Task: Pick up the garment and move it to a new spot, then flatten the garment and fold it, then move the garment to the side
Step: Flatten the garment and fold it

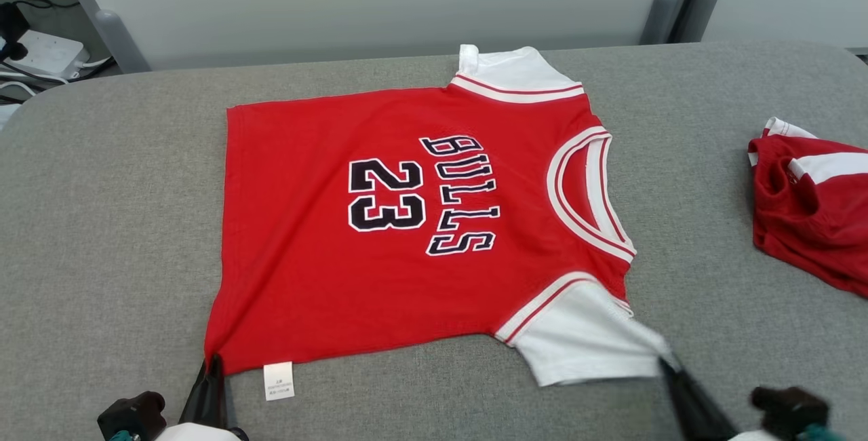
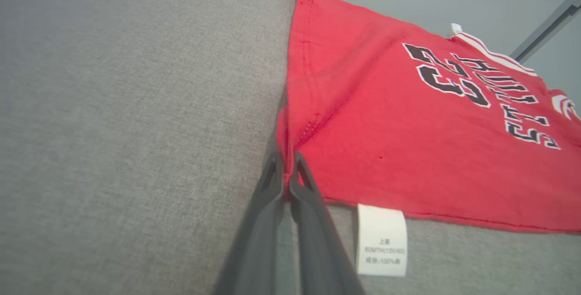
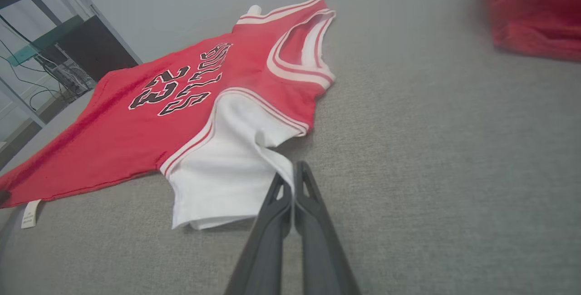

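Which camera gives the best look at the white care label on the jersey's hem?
The left wrist view: the care label lies close and large beside the left gripper, with its printed lines visible. The head view shows it small below the jersey's hem. The right wrist view catches it tiny at its left edge.

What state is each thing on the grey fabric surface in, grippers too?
Red basketball jersey with white sleeves: spread flat, print up.
Left gripper: shut on jersey's hem corner.
Right gripper: shut on near sleeve's tip.
White care label: lying flat past hem.
Second red-and-white garment: crumpled, far right.
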